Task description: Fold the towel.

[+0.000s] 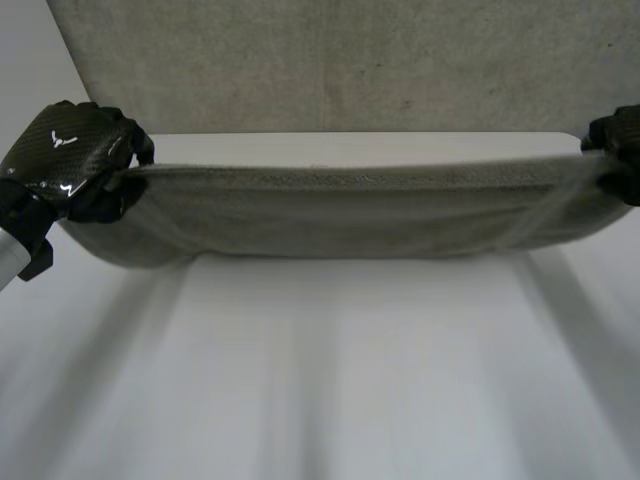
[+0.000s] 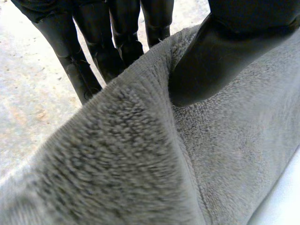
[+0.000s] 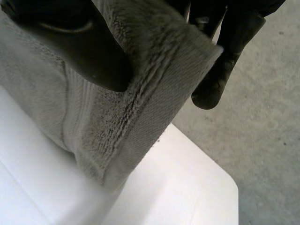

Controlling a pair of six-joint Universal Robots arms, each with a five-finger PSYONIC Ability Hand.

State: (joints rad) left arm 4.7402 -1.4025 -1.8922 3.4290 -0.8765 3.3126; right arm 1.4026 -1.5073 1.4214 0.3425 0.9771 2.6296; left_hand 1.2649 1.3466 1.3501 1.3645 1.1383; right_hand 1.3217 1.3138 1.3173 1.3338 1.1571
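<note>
A grey towel (image 1: 350,205) hangs stretched between my two hands, held up over the far part of the white table (image 1: 340,360), its lower edge sagging. My left hand (image 1: 75,155) grips the towel's left end; in the left wrist view its thumb (image 2: 220,56) presses the towel (image 2: 140,159) against the fingers (image 2: 89,56) behind it. My right hand (image 1: 620,150) holds the right end; in the right wrist view the thumb (image 3: 79,47) pinches the hemmed edge of the towel (image 3: 136,108) against the fingers (image 3: 220,79).
Beyond the table's far edge lies a grey concrete floor (image 1: 330,60). The table's far right corner (image 3: 225,187) lies just below my right hand.
</note>
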